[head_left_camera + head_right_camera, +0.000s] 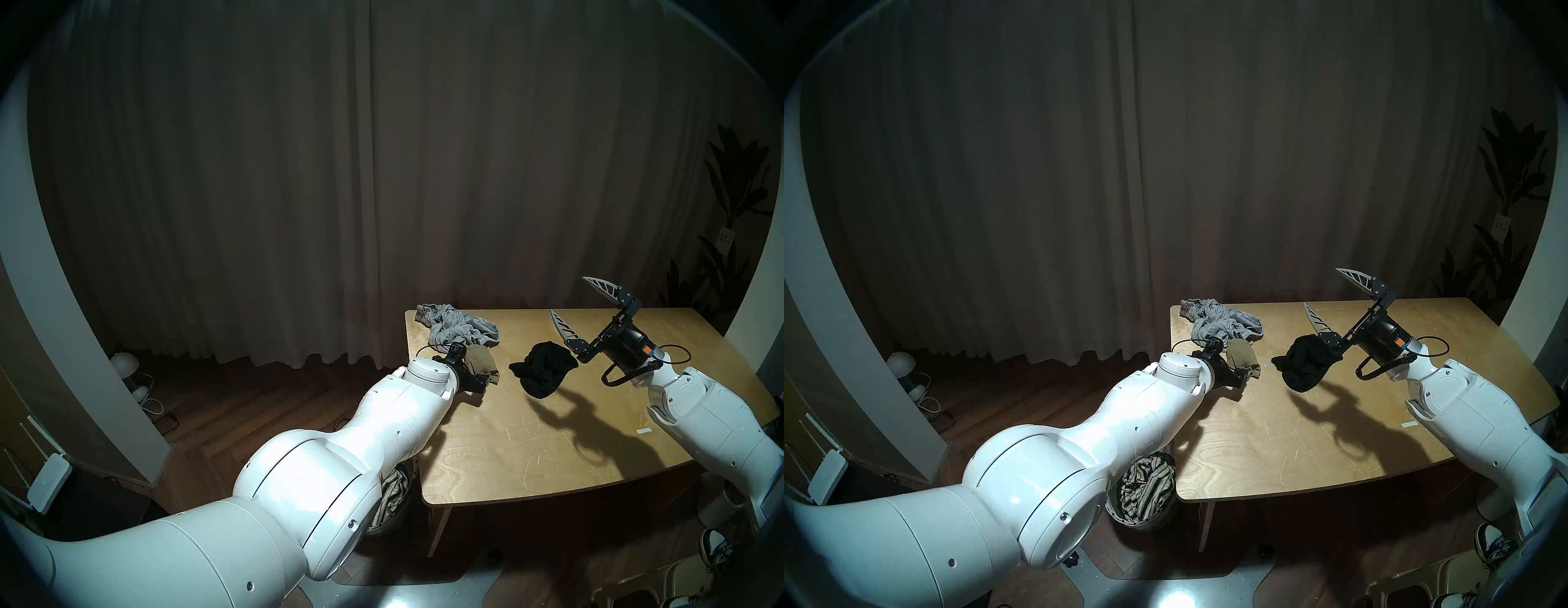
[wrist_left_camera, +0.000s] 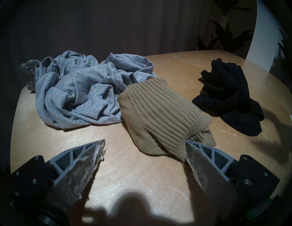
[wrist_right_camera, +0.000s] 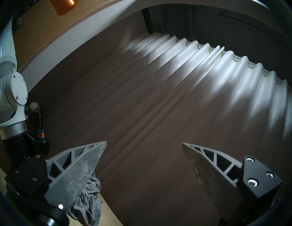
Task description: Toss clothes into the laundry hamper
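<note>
On the wooden table lie a crumpled heather grey garment, a small olive-tan knit and a black garment. My left gripper is open and low over the table. The near end of the olive-tan knit lies between its fingers and touches one fingertip. My right gripper is open and empty. It is raised above the table, just right of the black garment, and points at the curtain. The wicker hamper stands on the floor by the table's near left corner, with the cream striped garment inside.
A curtain hangs behind the table. A floor lamp with cables and a white router are at the left. A plant stands at the back right. Shoes show at the lower right. A white slip lies on the table.
</note>
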`<state>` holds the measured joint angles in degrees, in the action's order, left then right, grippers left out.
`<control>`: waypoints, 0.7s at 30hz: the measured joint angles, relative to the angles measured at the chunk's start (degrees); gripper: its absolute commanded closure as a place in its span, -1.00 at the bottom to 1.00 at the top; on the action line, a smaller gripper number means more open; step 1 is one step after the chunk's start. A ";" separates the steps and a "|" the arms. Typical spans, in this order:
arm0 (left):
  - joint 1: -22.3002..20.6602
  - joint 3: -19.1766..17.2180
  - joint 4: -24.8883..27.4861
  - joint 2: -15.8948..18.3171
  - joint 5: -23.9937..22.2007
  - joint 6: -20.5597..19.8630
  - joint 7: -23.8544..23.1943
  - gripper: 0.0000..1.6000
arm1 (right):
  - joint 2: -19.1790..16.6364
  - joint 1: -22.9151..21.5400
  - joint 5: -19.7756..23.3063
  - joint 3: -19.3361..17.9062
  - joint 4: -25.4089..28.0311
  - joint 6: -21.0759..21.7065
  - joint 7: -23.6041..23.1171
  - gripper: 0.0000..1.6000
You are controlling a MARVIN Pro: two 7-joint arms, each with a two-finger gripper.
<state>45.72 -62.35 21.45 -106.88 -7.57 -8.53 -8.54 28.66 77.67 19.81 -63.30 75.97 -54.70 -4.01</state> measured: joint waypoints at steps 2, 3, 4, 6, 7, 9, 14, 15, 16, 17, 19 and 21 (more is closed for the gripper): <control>-0.10 -0.12 -0.18 0.15 -0.12 0.25 -0.01 -0.98 | -0.23 0.22 0.24 -0.04 0.34 0.00 0.02 -1.00; -0.18 -0.20 -0.34 0.25 -0.21 0.47 -0.02 -0.66 | -0.42 0.42 0.45 -0.07 0.62 0.00 0.04 -1.00; -0.33 -0.35 -0.66 0.42 -0.41 0.91 -0.03 1.00 | -0.83 0.82 0.92 -0.13 1.21 0.00 0.06 -1.00; -0.46 -0.53 -0.98 0.55 -0.63 1.40 -0.03 1.00 | -1.30 1.27 1.47 -0.19 1.90 0.00 0.09 -1.00; -0.52 -0.59 -1.11 0.60 -0.72 1.60 -0.04 1.00 | -1.50 1.46 1.69 -0.22 2.19 0.00 0.10 -1.00; -0.66 -0.71 -1.50 0.64 -0.96 2.26 -0.05 1.00 | -2.11 2.06 2.39 -0.32 3.06 0.00 0.14 -1.00; -0.74 -0.90 -2.33 0.43 -1.45 3.63 -0.06 1.00 | -3.55 3.41 4.07 -0.49 5.04 0.00 0.24 -1.00; -0.74 -0.94 -2.49 0.34 -1.53 3.89 -0.02 1.00 | -3.84 3.69 4.43 -0.53 5.44 0.00 0.27 -1.00; -0.75 -0.97 -2.59 0.28 -1.59 4.05 0.01 1.00 | -4.04 3.86 4.67 -0.55 5.69 0.00 0.29 -1.00; -0.76 -1.00 -2.69 0.22 -1.65 4.21 0.05 1.00 | -4.23 4.04 4.91 -0.56 5.95 0.00 0.31 -1.00; -0.79 -1.09 -2.99 0.05 -1.80 4.63 0.15 1.00 | -4.79 4.55 5.60 -0.61 6.64 0.00 0.37 -1.00; -0.85 -1.23 -3.40 -0.14 -2.02 5.17 0.27 1.00 | -5.56 5.27 6.58 -0.68 7.63 0.00 0.46 -1.00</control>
<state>44.88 -63.58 18.05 -107.02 -9.59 -3.36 -8.27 23.09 82.94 26.39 -63.98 83.59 -54.70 -3.56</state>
